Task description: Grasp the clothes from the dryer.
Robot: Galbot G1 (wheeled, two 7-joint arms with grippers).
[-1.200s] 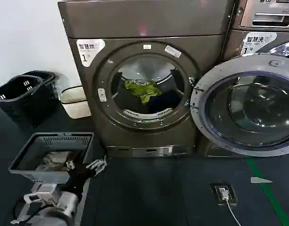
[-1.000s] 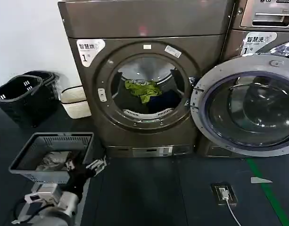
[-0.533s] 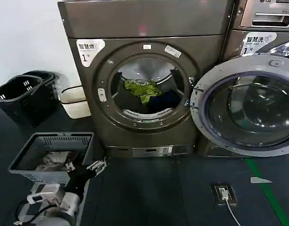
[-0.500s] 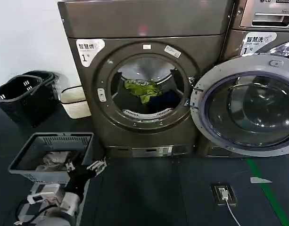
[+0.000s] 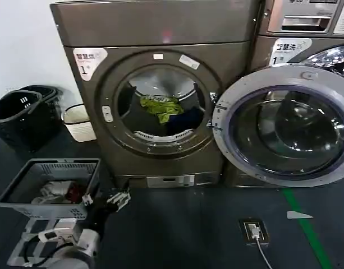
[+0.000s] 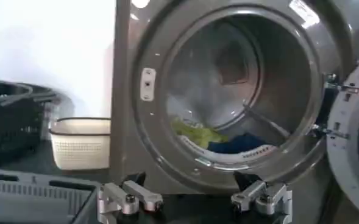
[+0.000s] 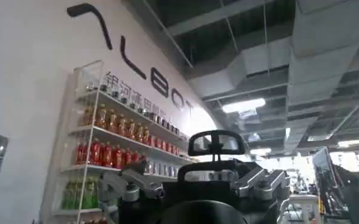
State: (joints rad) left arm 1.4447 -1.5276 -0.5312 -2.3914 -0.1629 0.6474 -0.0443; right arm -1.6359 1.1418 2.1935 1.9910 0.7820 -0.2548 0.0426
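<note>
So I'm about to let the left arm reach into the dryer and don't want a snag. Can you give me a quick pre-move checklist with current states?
1. Dryer door swung open: ok.
2. Clothes in the drum, green garment on a blue one: ok.
3. Left gripper open and empty: ok.
4. Left gripper at the opening: not ok, it is low by the grey basket.
5. Path to the opening free: ok.
6. Right gripper out of the way: ok, it points up at the ceiling.
</note>
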